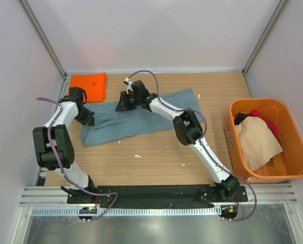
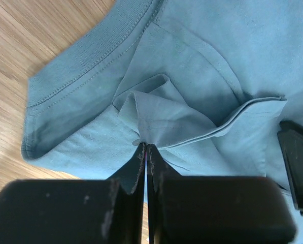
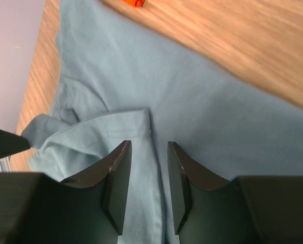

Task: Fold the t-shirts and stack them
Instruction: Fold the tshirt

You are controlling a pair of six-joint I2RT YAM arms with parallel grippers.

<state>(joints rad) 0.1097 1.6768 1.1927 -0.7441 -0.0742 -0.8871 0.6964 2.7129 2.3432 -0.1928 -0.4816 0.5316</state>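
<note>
The big grey-blue shirt [image 1: 136, 124] lies spread on the wooden table [image 1: 156, 152], and both arms reach down onto it.

From above, the arms cover their own fingers, so the grips are hard to see there. The left gripper [image 1: 88, 119] sits at the left end of the grey-blue shirt. The right gripper [image 1: 125, 104] sits at its far edge.

The wrist cameras show more. In the left one, the left gripper [image 2: 145, 147] has its two fingers pressed together on a little bunched fold of the grey-blue shirt [image 2: 217, 61]. A black part pokes in at the right edge, cut off. I cannot tell what it is.

In the right one, the right gripper [image 3: 148, 145] has its fingers apart. A folded hem of the grey-blue shirt [image 3: 232, 112] runs down into the gap between them. The cloth lies loose there, not squeezed. A bit of something orange is cut off at the top.

Only the top view shows the other shirts. A folded orange shirt [image 1: 89, 84] lies just past the far left corner of the grey-blue shirt. Well off to the right of it stands an orange tub [image 1: 257, 101]. A beige shirt [image 1: 257, 142], a red one [image 1: 265, 121] and a dark one [image 1: 241, 118] lie in the tub, partly hiding each other.
</note>
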